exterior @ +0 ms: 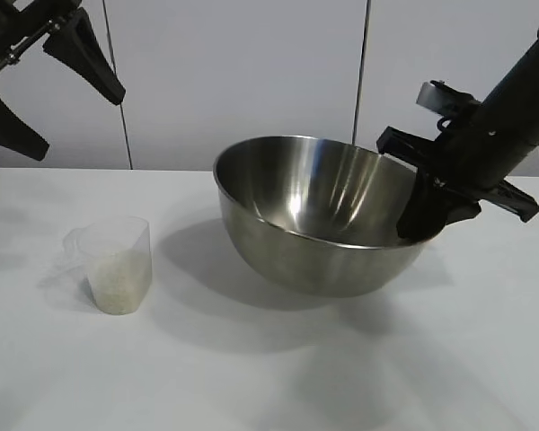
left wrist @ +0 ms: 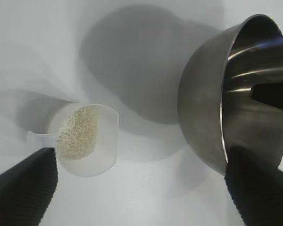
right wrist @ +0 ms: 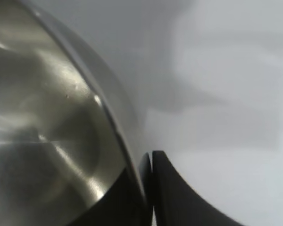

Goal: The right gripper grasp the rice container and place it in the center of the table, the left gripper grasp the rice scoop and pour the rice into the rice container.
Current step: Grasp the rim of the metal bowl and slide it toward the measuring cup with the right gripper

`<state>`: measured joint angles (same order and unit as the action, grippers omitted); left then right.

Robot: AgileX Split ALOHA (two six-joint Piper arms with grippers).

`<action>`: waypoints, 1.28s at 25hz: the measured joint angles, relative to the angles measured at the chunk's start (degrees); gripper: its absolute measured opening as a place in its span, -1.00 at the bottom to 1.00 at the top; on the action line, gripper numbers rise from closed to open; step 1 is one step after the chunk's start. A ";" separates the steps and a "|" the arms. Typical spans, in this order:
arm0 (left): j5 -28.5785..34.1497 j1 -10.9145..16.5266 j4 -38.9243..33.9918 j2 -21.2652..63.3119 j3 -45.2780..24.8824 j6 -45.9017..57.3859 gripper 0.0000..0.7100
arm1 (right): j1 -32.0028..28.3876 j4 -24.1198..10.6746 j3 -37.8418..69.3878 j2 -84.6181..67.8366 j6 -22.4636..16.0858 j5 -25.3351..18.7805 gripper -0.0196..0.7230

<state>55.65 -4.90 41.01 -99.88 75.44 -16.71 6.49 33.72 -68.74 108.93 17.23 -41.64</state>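
The rice container point(exterior: 314, 215), a wide shiny steel bowl, is at the middle of the white table point(exterior: 269, 377) and leans a little toward its gripped side. My right gripper point(exterior: 427, 214) is shut on its right rim. In the right wrist view one finger lies inside the rice container point(right wrist: 47, 117) and the other outside, with the rim pinched between them. The rice scoop point(exterior: 117, 265), a clear plastic cup, stands to the bowl's left with white rice point(exterior: 119, 280) in it. My left gripper point(exterior: 79, 124) hangs open high at the back left, above the rice scoop point(left wrist: 87, 139) and holding nothing.
A white panelled wall point(exterior: 251, 72) stands behind the table. Bare tabletop stretches in front of the bowl and the cup, and between them.
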 joint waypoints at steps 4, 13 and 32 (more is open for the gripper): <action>0.00 0.00 0.00 0.00 0.00 0.00 0.95 | 5.74 -2.81 -0.01 0.11 -2.52 0.87 -0.92; 0.00 0.00 0.00 0.00 0.00 0.00 0.95 | 11.12 -8.99 -4.08 4.97 -8.97 1.71 -0.92; -0.05 0.00 0.00 0.00 0.00 -0.02 0.95 | 11.01 -17.97 -15.32 0.27 -12.07 -7.56 0.81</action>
<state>55.60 -4.90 41.01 -99.88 75.44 -16.73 17.50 15.75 -84.06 109.19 5.16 -49.20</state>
